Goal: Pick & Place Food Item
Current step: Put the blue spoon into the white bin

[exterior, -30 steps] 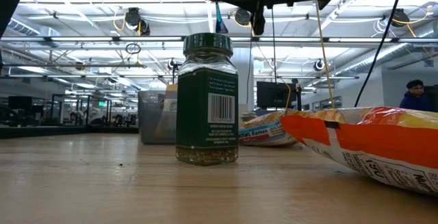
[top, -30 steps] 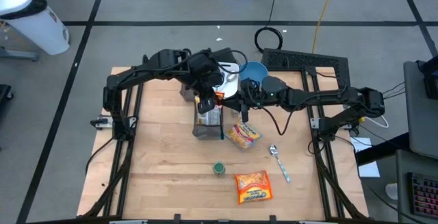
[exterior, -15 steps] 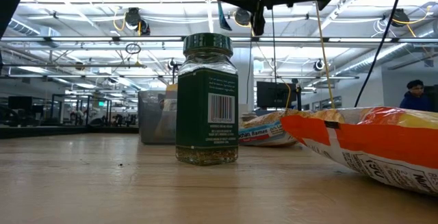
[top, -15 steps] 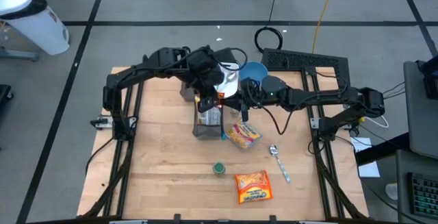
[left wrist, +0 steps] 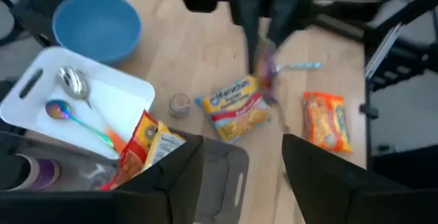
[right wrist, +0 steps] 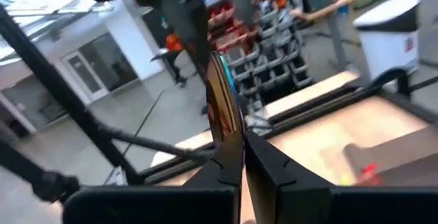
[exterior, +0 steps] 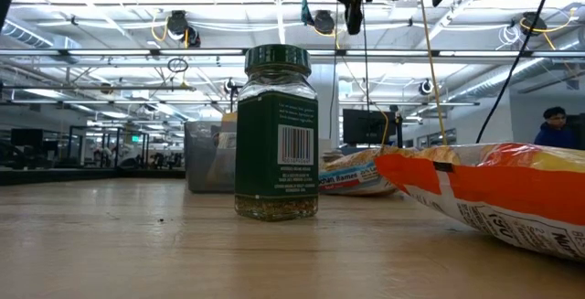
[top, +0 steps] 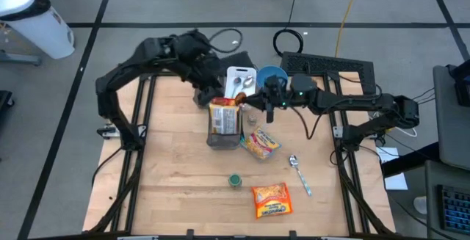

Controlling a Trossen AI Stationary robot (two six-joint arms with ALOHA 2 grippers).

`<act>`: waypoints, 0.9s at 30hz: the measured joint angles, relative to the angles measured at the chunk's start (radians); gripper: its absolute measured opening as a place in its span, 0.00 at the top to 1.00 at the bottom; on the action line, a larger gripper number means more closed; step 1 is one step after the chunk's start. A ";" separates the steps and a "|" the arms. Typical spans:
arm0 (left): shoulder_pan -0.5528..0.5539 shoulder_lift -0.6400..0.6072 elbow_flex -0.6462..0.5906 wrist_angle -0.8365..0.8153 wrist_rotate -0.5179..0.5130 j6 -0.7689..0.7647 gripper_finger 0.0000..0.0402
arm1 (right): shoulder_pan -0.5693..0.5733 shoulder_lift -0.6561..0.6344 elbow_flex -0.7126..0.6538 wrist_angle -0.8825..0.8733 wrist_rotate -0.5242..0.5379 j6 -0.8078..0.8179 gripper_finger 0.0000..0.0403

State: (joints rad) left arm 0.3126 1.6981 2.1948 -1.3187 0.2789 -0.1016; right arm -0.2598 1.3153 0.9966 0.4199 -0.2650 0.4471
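Orange-and-yellow snack bag (top: 224, 110) now stands on end in the grey bin (top: 220, 139). A second ago we had the left gripper (left wrist: 236, 152) right over that bin; it has since pulled back toward the table's far left corner, with its fingers (left wrist: 179, 176) spread and nothing between them.

Right gripper (right wrist: 239, 145) has shifted a bit toward the far edge. It hangs above the table beside the bin, near the blue bowl (top: 272, 74). Its jaws are pressed onto a shiny rainbow-coloured spoon, seen edge-on.

Around the bin:
- white tray (top: 233, 72) with two spoons, at the bin's far end
- yellow noodle pack (top: 261, 143) just beside the bin
- loose spoon (top: 298, 172), green-lidded spice jar (top: 235, 180) and orange bag (top: 271, 200) toward the near edge, all well clear of both arms
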 joint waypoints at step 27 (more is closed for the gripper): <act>-0.097 0.090 -0.001 0.295 -0.084 -0.062 0.47 | -0.036 -0.127 0.000 0.204 0.140 -0.067 1.00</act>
State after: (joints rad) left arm 0.2157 1.7880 2.1943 -1.0241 0.1953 -0.1635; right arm -0.2955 1.1881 0.9966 0.6238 -0.1246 0.3799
